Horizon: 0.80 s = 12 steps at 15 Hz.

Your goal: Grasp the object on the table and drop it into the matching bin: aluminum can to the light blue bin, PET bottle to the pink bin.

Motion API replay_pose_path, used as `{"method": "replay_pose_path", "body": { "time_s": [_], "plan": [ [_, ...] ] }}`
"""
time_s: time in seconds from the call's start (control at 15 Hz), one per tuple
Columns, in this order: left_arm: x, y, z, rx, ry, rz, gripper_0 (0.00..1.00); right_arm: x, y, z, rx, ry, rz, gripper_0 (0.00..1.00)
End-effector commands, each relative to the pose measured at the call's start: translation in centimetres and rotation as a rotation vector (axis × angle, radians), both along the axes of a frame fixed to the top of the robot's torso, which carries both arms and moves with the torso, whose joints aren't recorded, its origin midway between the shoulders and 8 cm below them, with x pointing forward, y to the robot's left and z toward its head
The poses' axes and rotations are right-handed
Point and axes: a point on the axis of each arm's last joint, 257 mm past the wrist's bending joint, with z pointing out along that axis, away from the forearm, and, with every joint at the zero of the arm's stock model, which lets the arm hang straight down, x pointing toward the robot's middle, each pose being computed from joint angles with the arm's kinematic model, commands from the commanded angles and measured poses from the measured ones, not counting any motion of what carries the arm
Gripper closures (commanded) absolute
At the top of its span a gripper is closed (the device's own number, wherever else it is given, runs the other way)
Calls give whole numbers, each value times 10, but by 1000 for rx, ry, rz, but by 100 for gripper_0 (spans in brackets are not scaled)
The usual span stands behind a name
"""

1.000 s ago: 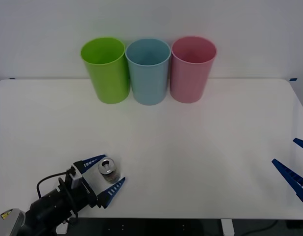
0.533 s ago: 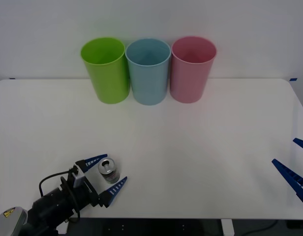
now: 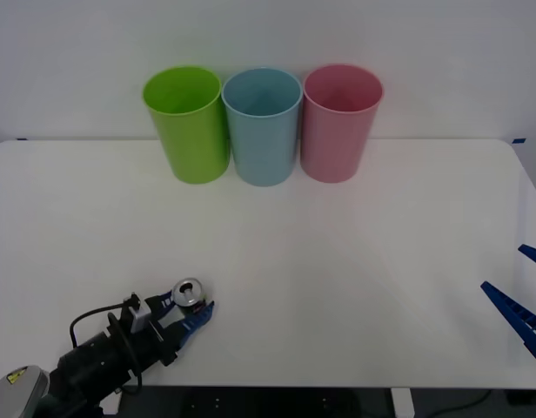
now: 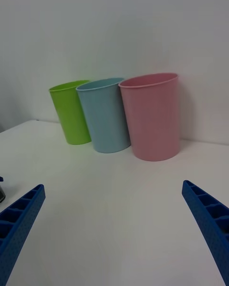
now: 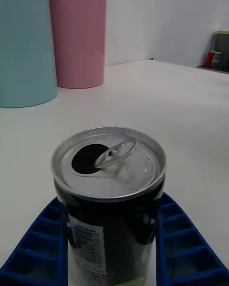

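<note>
White table [image 3: 355,261]; left gripper [image 3: 183,310] low at near edge, pinching upright aluminum can [image 3: 189,294]; right gripper [image 3: 520,300] spread, idle; bin interiors beyond partly visible

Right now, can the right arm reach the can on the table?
Probably not: the right gripper hangs open at the table's far right edge, while the can sits near-left, gripped by the left gripper.

Between the blue ribbed fingers [image 5: 183,255] of the left gripper [image 3: 187,312], the aluminum can [image 5: 109,200] shows a silver top and dark sides with a white printed label. Well beyond it on the white table [image 3: 355,261] stand a lime green bin [image 3: 188,124], a light blue bin [image 3: 263,126] and a pink bin [image 3: 338,122]. The right gripper [image 4: 114,229] has blue ribbed fingers too.
</note>
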Motion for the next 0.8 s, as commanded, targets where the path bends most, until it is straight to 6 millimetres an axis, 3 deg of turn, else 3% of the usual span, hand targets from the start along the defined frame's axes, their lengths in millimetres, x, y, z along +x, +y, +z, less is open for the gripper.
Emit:
{"method": "replay_pose_path", "body": {
  "time_s": [0.07,0.47,0.8],
  "plan": [
    [1,-1,1,1,-3,-4,100,0,0,0,0,0,0,0],
    [8,-3,9,0,-18,-10,100,0,0,0,0,0,0,0],
    [21,14,45,-64,-76,41,100,0,0,0,0,0,0,0]
  ]
}}
